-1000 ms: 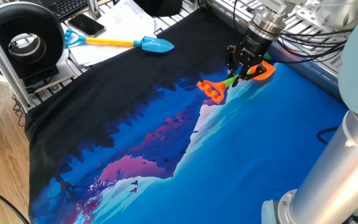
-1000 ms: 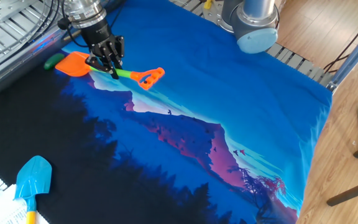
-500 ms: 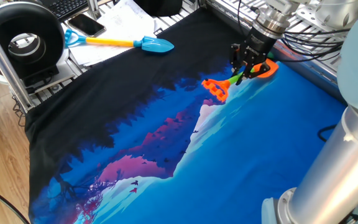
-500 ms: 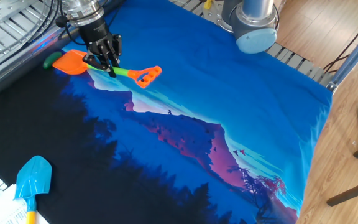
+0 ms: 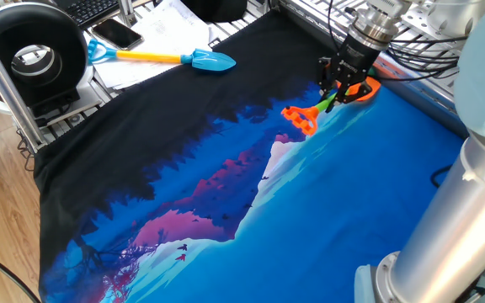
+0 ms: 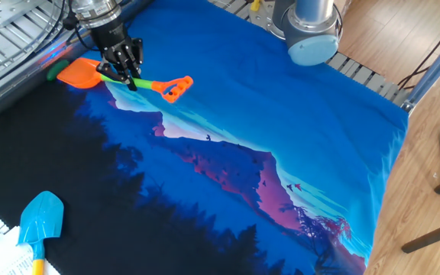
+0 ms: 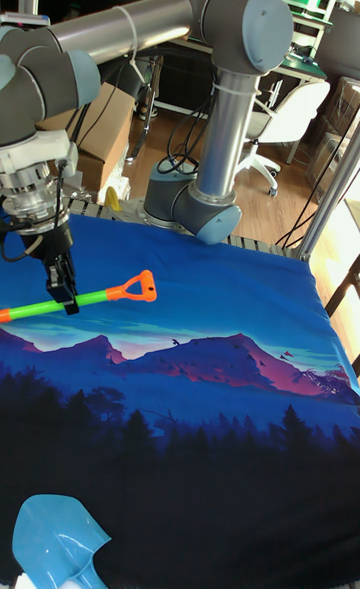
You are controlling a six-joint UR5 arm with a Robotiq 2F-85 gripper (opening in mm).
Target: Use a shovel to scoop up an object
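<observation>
My gripper [image 5: 337, 87] [image 6: 124, 71] [image 7: 64, 298] is shut on the green shaft of the shovel [image 5: 322, 105] [image 6: 140, 82] [image 7: 100, 297], near the middle. The shovel's orange blade [image 6: 79, 72] points toward the cloth's far edge, and its orange D-handle [image 6: 176, 86] hangs just above the blue cloth. The object [image 6: 53, 72], a small dark green piece, lies at the blade's tip, partly covered by it. In the first fixed view the object is hidden behind the gripper. The tall view cuts off the blade.
A blue-bladed toy shovel [image 5: 200, 59] [image 6: 40, 218] [image 7: 55, 539] lies near the opposite cloth edge. A black round device [image 5: 28, 50], a phone [image 5: 116, 34] and papers sit beyond it. A metal frame [image 6: 14, 46] borders the cloth by the gripper. The arm's base [image 6: 312, 30] stands at the table's edge.
My gripper has carried the shovel steadily blade-first toward the cloth's edge. The blade has closed on the green object and now overlaps it.
</observation>
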